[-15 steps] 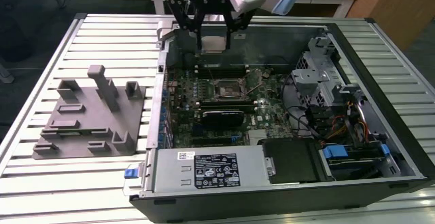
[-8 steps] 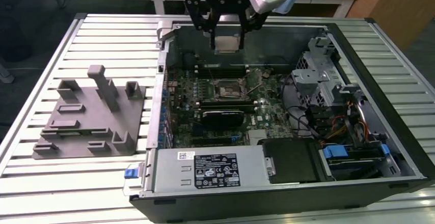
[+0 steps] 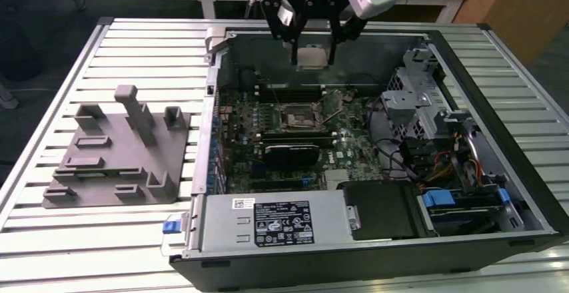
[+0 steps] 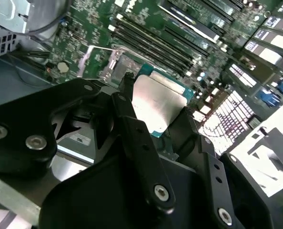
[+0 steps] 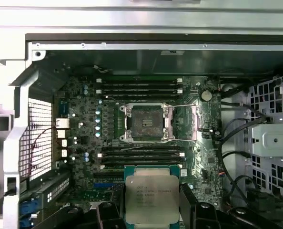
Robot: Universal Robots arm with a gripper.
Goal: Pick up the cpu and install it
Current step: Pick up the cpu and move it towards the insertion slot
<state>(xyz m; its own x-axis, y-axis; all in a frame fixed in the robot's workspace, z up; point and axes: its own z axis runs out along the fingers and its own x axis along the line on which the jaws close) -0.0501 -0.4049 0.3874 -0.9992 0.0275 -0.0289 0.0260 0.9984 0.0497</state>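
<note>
The cpu, a small square chip with a pale silver top, hangs in the air over the open computer case. My gripper is shut on it, one black finger on each side. In the first wrist view the cpu sits between the fingers, with the black motherboard socket uncovered below and a short way off. In the second wrist view the cpu is tilted above the green board. The socket lies no nearer the exterior camera than the gripper.
A grey fixture stands on the slatted table at the exterior view's left. Inside the case are a black heatsink block, memory slots, a power supply, a drive cage and loose cables.
</note>
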